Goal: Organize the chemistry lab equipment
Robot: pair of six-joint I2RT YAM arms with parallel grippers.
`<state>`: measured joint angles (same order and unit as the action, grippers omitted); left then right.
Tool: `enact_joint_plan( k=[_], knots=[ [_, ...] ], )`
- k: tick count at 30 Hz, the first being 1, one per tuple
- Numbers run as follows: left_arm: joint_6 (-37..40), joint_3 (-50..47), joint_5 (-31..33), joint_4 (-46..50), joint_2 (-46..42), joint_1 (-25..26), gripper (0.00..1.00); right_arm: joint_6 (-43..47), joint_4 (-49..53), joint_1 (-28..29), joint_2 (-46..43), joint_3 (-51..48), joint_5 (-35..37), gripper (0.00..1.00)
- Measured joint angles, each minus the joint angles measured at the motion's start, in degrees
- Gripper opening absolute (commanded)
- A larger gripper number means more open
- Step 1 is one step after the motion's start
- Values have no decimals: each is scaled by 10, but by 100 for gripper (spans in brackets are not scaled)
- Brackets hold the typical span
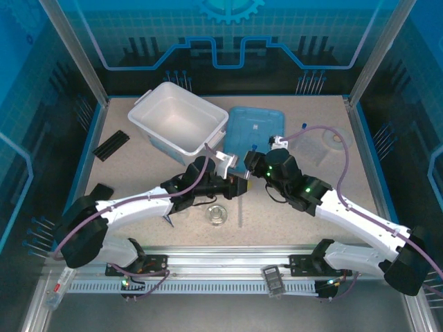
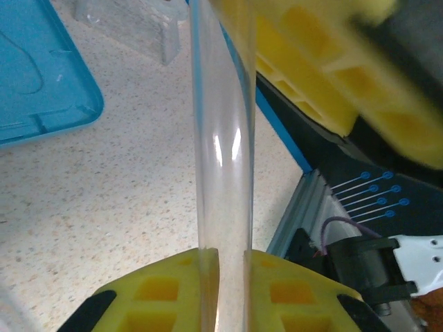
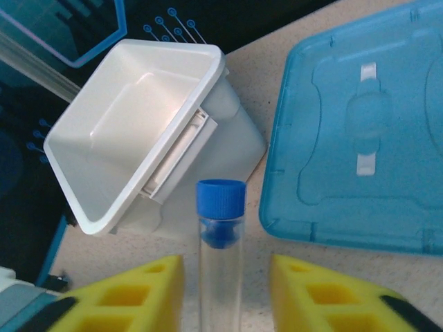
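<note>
Clear tube (image 3: 220, 263) sat pinched in your left claw (image 2: 232, 277), its length running out between the spread fingers of your right claw (image 3: 223, 294) (cap toward the bin (image 3: 131, 131)).

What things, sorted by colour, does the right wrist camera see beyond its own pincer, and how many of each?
White: 1, the plastic bin
Blue: 1, the flat bin lid
Clear with a blue cap: 1, the capped tube
Total: 3
</note>
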<state>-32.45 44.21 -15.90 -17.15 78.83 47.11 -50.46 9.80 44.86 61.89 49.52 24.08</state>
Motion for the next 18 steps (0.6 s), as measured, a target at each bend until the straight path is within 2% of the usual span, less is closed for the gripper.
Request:
enact_joint_plan(
  k=[3, 7, 13, 18],
  knots=[
    [33, 1, 18, 35, -13, 0, 13, 14, 20, -22, -5, 8, -29, 52],
    [91, 4, 53, 93, -32, 0, 14, 46, 63, -85, -18, 44, -103, 53],
    [178, 7, 112, 153, -48, 7, 15, 106, 110, -223, 9, 126, -320, 53],
    [239, 8, 153, 181, -50, 22, 16, 158, 163, -246, 55, 150, -450, 54]
  ],
)
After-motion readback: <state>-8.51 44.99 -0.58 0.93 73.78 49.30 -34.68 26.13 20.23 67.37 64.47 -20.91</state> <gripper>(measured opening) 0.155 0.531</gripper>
